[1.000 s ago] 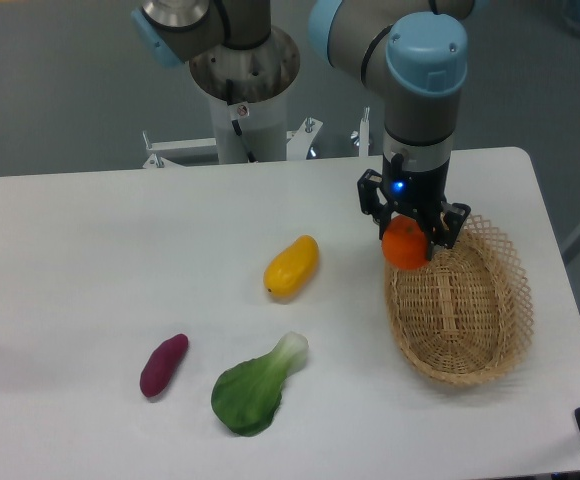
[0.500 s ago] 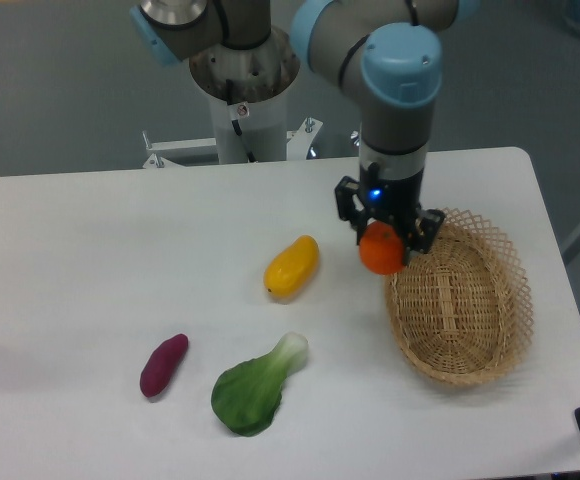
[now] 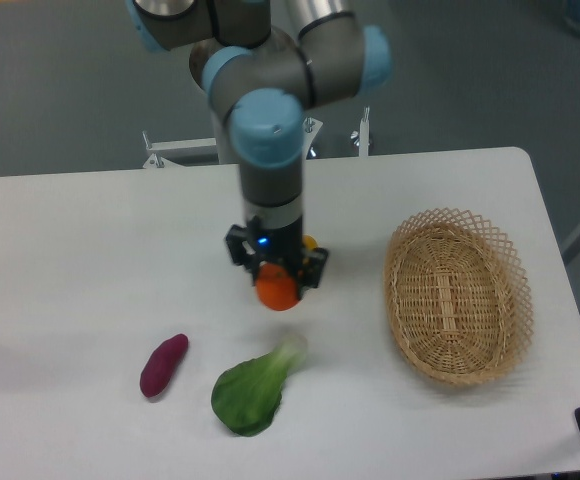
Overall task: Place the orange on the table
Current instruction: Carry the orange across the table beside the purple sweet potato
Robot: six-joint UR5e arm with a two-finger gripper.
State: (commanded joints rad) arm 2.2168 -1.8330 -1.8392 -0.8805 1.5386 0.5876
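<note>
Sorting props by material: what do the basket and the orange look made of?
Basket: woven wicker or rattan, tan and matte, with an open lattice rim. Orange, held in the gripper: smooth, evenly coloured, possibly plastic; real fruit cannot be excluded.

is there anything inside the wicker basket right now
No, the wicker basket shows only its bare woven bottom, and the orange is held in the gripper well to the basket's left, over the table.

Worktop (image 3: 90, 240) smooth matt white; basket (image 3: 458, 310) rough woven wicker; orange (image 3: 277, 292) smooth, slight sheen.
</note>
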